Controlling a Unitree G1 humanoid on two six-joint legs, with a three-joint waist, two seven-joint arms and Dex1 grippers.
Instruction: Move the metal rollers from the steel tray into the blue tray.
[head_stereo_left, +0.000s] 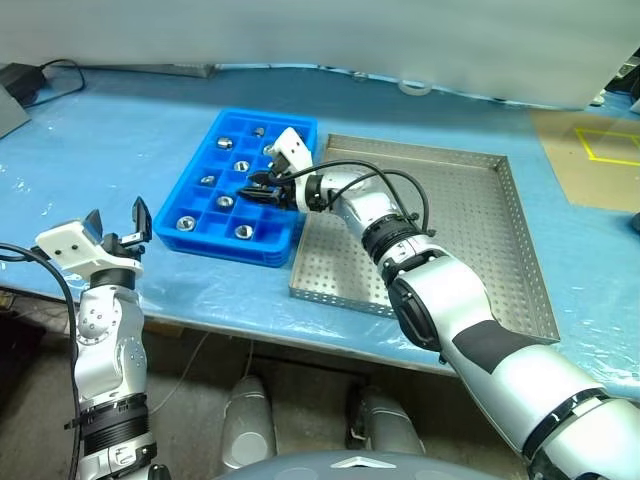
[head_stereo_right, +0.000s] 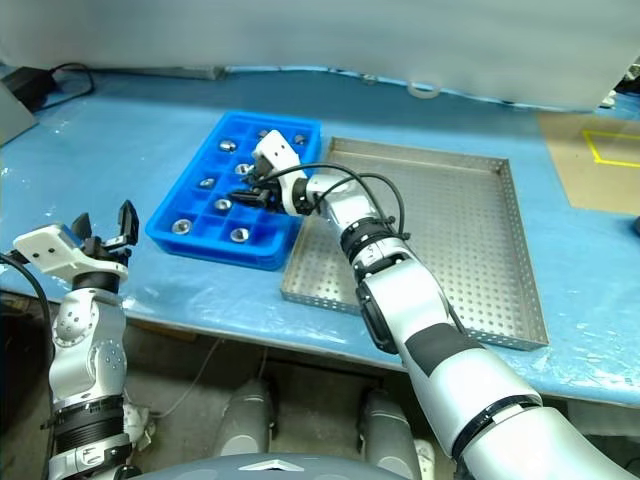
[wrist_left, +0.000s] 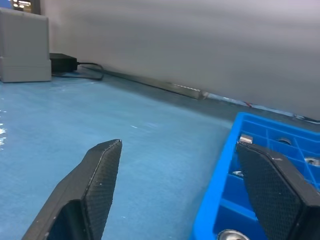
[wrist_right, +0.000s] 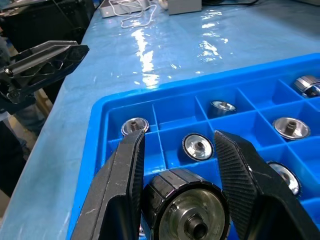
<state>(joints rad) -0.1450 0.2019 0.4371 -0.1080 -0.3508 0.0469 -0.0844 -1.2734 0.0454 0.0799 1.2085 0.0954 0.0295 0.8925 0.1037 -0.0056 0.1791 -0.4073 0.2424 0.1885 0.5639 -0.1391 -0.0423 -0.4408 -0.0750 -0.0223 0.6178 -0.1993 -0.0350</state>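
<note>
a metal roller (wrist_right: 187, 212) sits clamped between the two black fingers of the right gripper (head_stereo_left: 262, 186), which reaches over the middle of the blue tray (head_stereo_left: 195, 165), seemingly so the roller can go down into an empty compartment, though which one lies under it is hard to tell. other rollers (wrist_right: 198, 146) already rest one to a compartment in the blue tray, and the steel tray (head_stereo_left: 478, 240) touching the blue tray's right side looks bare. the left gripper (head_stereo_left: 118, 232) waits off the blue tray's near left corner, fingers spread apart and holding nothing.
</note>
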